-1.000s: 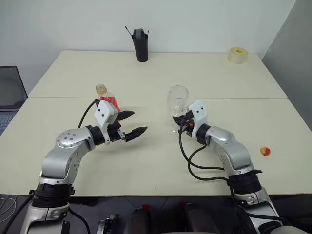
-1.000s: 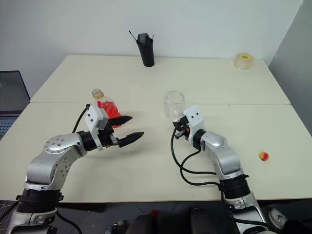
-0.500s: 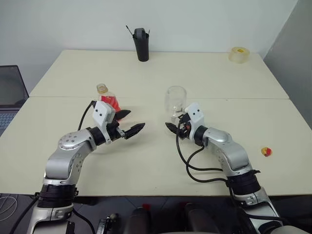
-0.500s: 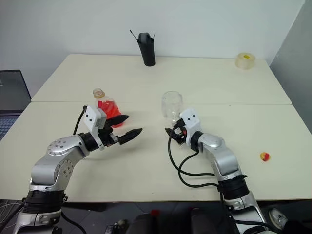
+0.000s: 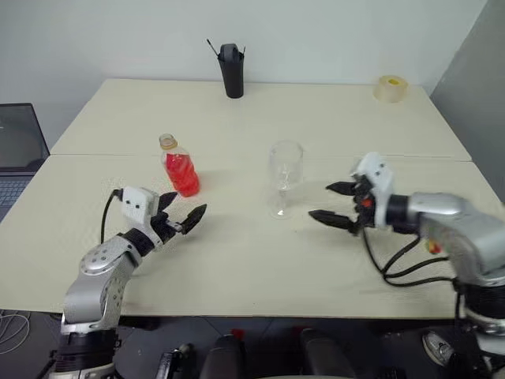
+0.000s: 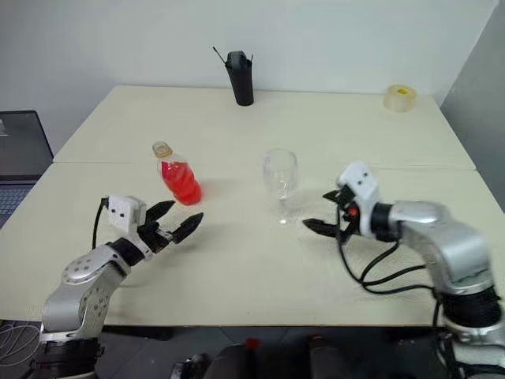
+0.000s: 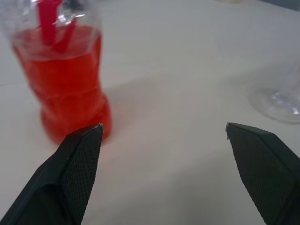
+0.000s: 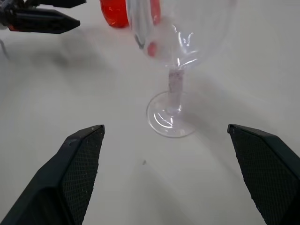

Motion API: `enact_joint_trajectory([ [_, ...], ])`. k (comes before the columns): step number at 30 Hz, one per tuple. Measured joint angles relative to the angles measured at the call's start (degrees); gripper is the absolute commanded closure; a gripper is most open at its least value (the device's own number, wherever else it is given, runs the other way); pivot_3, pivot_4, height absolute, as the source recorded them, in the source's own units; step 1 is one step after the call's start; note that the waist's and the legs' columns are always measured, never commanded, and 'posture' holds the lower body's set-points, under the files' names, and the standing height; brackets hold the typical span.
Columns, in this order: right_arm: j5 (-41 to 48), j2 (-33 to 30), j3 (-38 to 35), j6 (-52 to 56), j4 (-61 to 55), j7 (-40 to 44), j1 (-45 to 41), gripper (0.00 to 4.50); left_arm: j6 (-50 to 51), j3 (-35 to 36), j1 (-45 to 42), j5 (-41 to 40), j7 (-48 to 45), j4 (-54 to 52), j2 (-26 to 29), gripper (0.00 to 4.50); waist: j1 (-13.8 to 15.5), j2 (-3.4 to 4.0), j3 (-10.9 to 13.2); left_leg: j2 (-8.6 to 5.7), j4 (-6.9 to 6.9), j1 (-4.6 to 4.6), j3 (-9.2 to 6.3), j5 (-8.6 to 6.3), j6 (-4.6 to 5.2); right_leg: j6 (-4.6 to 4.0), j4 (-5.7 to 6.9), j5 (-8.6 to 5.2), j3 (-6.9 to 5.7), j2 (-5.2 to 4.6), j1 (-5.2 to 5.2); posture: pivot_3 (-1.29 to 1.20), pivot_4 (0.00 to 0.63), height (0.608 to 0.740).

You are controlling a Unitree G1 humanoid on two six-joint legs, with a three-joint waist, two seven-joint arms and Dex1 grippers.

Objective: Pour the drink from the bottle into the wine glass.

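Bottle point(image 5: 180, 168) of drink point(image 5: 182, 175) and wine glass point(image 5: 285, 177) ungrasped, both left gripper point(image 5: 181, 217) and right gripper point(image 5: 336, 203) spread empty; bottle pickup is judged next.

Silver arms w/ white wrist blocks, black cables, 2 black-fingered tools.

A cream desk point(image 5: 237, 260) made of two tops pushed together, with a seam running left to right across its middle, fills most of the scene. At its far edge, a little left of centre, stands a tall black holder point(image 5: 231, 73) with thin sticks poking out of its top, and a yellowish tape roll point(image 5: 391, 88) lies flat at the far right corner. Beyond the desk's left edge part of a dark laptop point(image 5: 17, 155) shows, and a pale wall point(image 5: 331, 35) rises behind the far edge.
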Motion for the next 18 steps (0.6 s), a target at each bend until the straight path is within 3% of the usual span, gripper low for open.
enact_joint_trajectory([
  [3, 5.23, -1.86, -4.86, 4.42, 0.25, 0.01, -10.81, 0.02, -3.11, 1.65, -0.31, 1.0, 3.05, 0.6, -1.28, 0.0, -0.08, 0.03, 0.01, 0.04, -0.03, 0.02, 0.0, 0.0, 0.0, -0.01, 0.0, 0.0, -0.02, 0.05, -0.01, 0.0, 0.15, 0.74],
  [7, 9.35, -1.07, -5.86, 8.33, 1.03, -1.48, -21.75, 0.02, -5.27, 2.83, -2.31, 1.6, 5.92, 3.26, -2.09, 0.0, 0.15, -0.08, -0.03, 0.03, -0.03, -0.09, -0.09, 0.0, 0.0, -0.01, -0.08, 0.0, -0.03, 0.02, 0.0, 0.0, 0.15, 0.74],
  [18, 11.62, 2.83, 1.15, 12.37, 2.53, -6.62, -23.53, 0.02, -5.52, 1.39, -10.21, 4.95, 8.18, 10.99, -1.77, 0.0, 0.34, -0.08, -0.03, -0.17, 0.16, -0.51, -0.33, 0.0, -0.01, 0.05, -0.08, 0.03, -0.26, -0.2, -0.15, 0.0, 0.15, 0.74],
])
